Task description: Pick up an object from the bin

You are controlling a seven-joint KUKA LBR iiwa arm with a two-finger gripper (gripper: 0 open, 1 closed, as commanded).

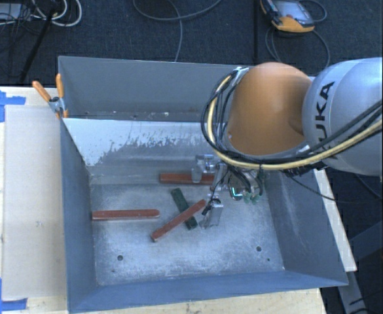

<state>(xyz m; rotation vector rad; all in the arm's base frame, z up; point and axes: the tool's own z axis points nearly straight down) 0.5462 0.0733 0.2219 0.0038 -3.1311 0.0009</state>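
Observation:
My gripper [211,213] hangs below the arm's orange dome, right of the bin's middle. Its tip sits at the upper right end of a brown stick [177,220] that lies diagonally on the floor. A short dark green bar [182,205] crosses that stick just left of the gripper. Another brown stick [177,178] lies flat behind them, near the back wall.
A third brown stick [126,214] lies level on the bin floor at the left. The arm and its cables hang over the bin's right half and hide only the back of the floor there.

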